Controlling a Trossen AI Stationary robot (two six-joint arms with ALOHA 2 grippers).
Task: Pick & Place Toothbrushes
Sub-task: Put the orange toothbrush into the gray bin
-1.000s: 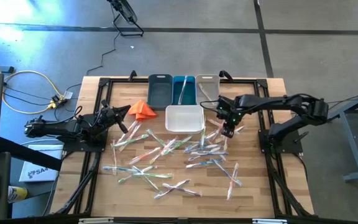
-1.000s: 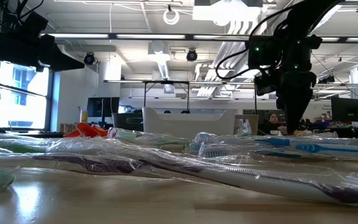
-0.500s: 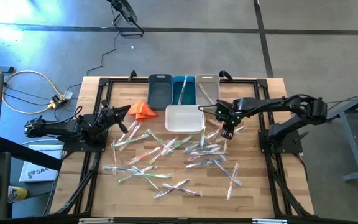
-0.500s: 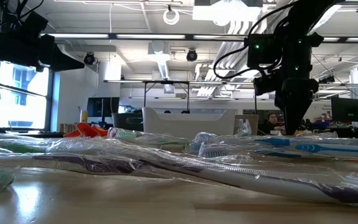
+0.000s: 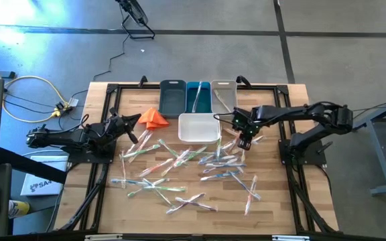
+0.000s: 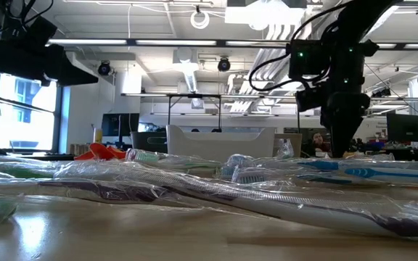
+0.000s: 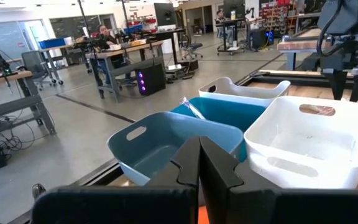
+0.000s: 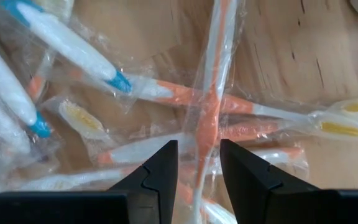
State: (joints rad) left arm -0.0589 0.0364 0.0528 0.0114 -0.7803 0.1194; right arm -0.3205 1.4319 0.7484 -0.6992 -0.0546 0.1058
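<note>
Many wrapped toothbrushes (image 5: 179, 164) lie scattered and crossing on the wooden table. My right gripper (image 5: 242, 142) points down over the pile just right of the white bin, and it is open. In the right wrist view its fingers (image 8: 199, 163) stand on either side of an orange-and-white toothbrush (image 8: 207, 118) that lies on top of others; no touch shows. My left gripper (image 5: 130, 131) waits at the table's left, shut and level, facing the bins (image 7: 199, 163). One toothbrush (image 5: 195, 97) lies in the teal bin.
A dark blue bin (image 5: 172, 98), a teal bin (image 5: 205, 100) and a pale bin (image 5: 224, 94) stand in a row at the far edge, with a white bin (image 5: 199, 128) in front of them. An orange folded cloth (image 5: 154, 118) lies left of the white bin.
My right gripper has kept its place over the pile, staying open and low. The toothbrushes lie as before.
</note>
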